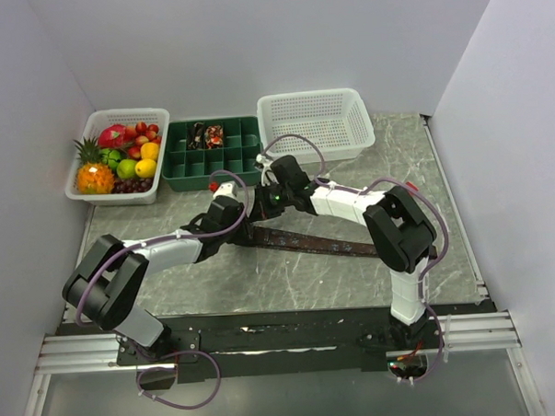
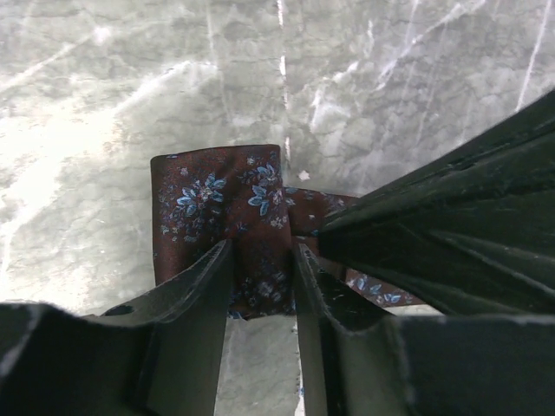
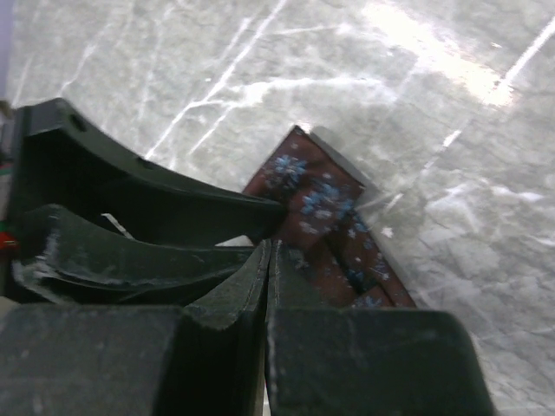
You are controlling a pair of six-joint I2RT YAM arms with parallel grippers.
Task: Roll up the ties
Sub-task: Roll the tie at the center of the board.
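The left gripper has its two fingers a narrow gap apart, and the folded end of the tie lies beneath and between them, not yet pinched. The fold is dark red-brown cloth with small blue flowers. It lies flat on the table, with its squared edge just beyond the fingertips.

The right gripper comes in from the right and meets the same end of the tie. Its jaws are pressed together, with only a thin seam between them, and their tips rest at the edge of the cloth. I cannot tell whether any fabric is caught in that seam. In the right wrist view the left gripper's fingers sit just to the left of it, nearly touching.

Seen from above, both grippers meet near the middle of the table, slightly toward the far side. The rest of the tie runs from them as a long narrow strip toward the right and a little nearer, flat on the grey marbled surface and passing under the right arm.

Along the far edge stand a white basket of fruit on the left, a green compartment tray in the middle holding dark bundles flecked with red in a far compartment, and a white mesh basket on the right.
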